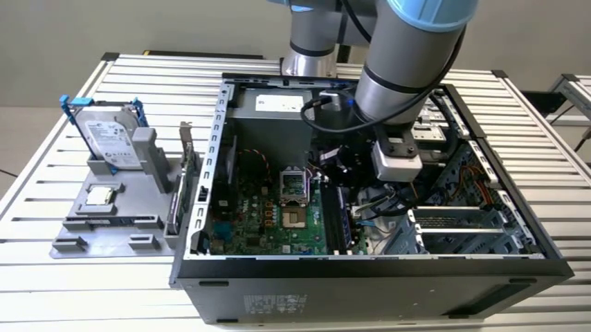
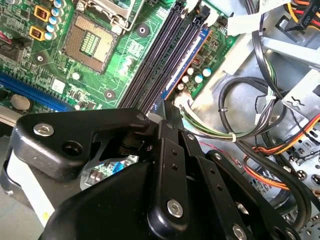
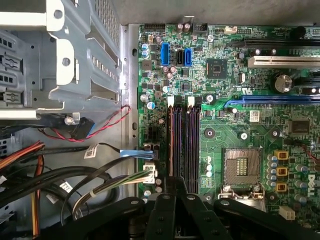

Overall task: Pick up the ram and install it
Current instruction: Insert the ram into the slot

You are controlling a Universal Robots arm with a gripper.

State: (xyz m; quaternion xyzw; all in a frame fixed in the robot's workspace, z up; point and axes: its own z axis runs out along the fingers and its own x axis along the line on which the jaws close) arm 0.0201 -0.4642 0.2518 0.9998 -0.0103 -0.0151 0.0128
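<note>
The ram (image 1: pixel 344 220) is a thin blue stick standing on edge in one of the black memory slots of the green motherboard (image 1: pixel 268 221), inside the open computer case. In both wrist views it runs along the slots as a blue edge (image 2: pixel 196 47) (image 3: pixel 178 140). My gripper (image 1: pixel 383 204) hangs inside the case just above the slots, toward the exterior view's right of the ram. Its black fingers are shut together with nothing seen between them, and their tips (image 2: pixel 167 110) (image 3: pixel 176 184) sit over one end of the ram's slot.
Bundles of black, orange and white cables (image 2: pixel 250 100) lie right beside the slots. The bare processor socket (image 3: pixel 242 167) is on the slots' other side. A metal drive cage (image 3: pixel 75 60) walls one side. Outside the case, a grey stand (image 1: pixel 69 242) holds a hard drive (image 1: pixel 109 142) and a chip (image 1: pixel 99 197).
</note>
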